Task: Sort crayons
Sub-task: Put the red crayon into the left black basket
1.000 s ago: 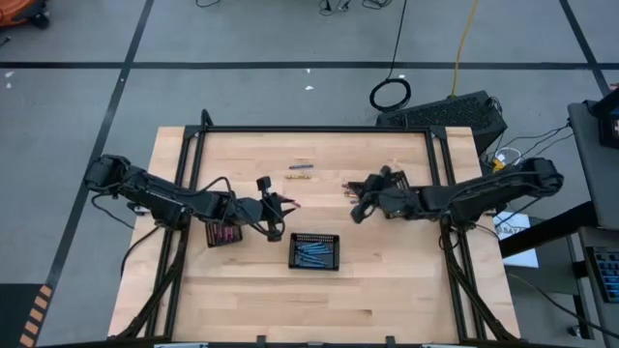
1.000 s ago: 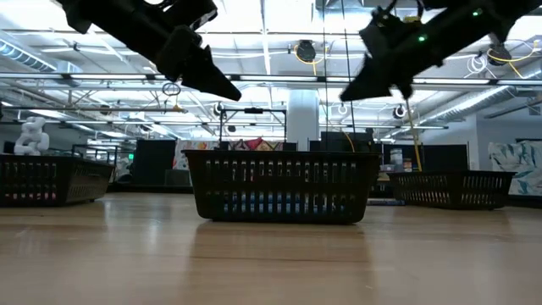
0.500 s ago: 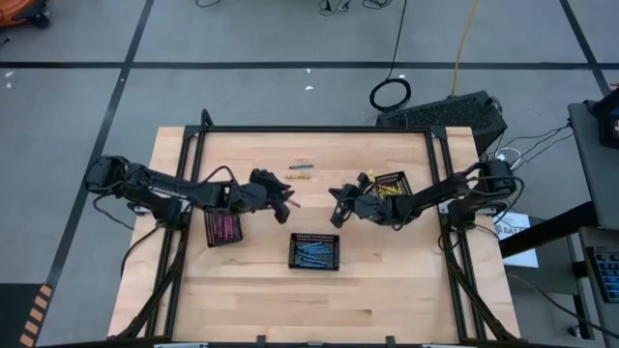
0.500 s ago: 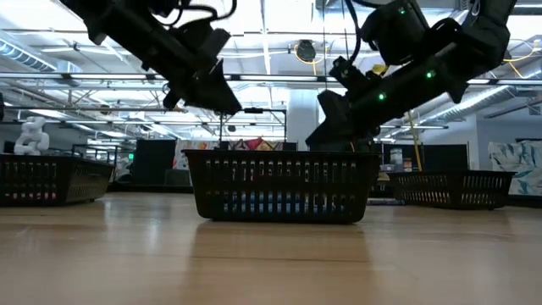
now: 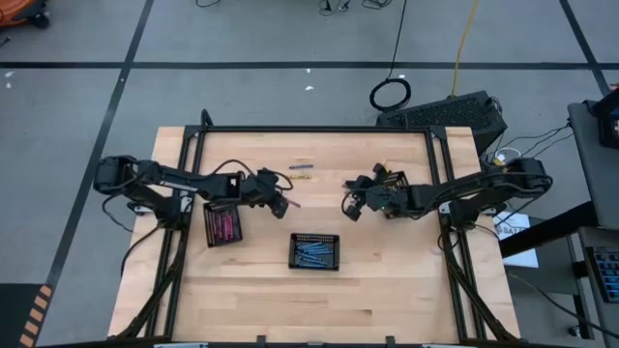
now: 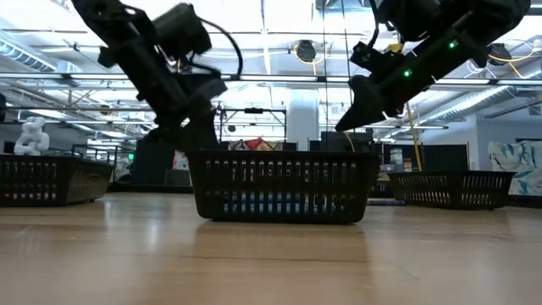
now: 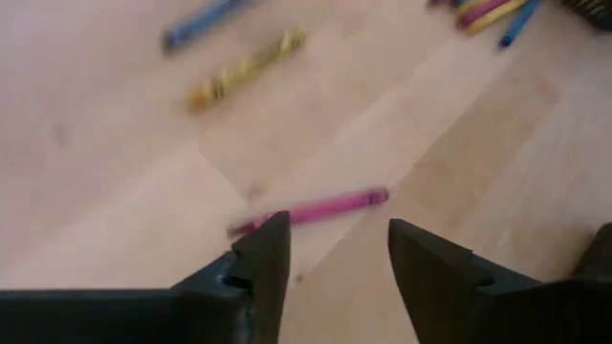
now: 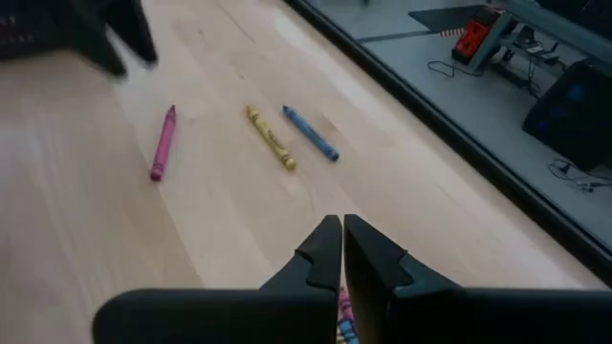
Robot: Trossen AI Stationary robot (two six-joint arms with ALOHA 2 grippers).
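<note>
The wooden table (image 5: 319,300) is seen from above with both arms reaching in over its far half. Three black trays are set on it: one (image 5: 314,250) with blue crayons (image 5: 314,253) lies nearer the front edge than either claw, between the two; one (image 5: 223,227) with pink crayons (image 5: 225,228) lies just behind and to the side of the left gripper (image 5: 281,205); a third (image 5: 391,180), holding yellow ones, is partly covered by the right arm.

The left gripper is held low over the table with its fingers (image 7: 258,263) spread apart and nothing between them; a pink crayon (image 7: 311,210) lies loose on the wood just ahead of its tips. Farther ahead of it a yellow crayon (image 7: 247,67) and a blue crayon (image 7: 201,24) lie side by side.

The right gripper (image 5: 349,205) is clenched tight on nothing, its fingers (image 8: 325,250) pressed together. The same three loose crayons are seen ahead of it, well apart from its tips.

No lettering can be read on any crayon or tray.
</note>
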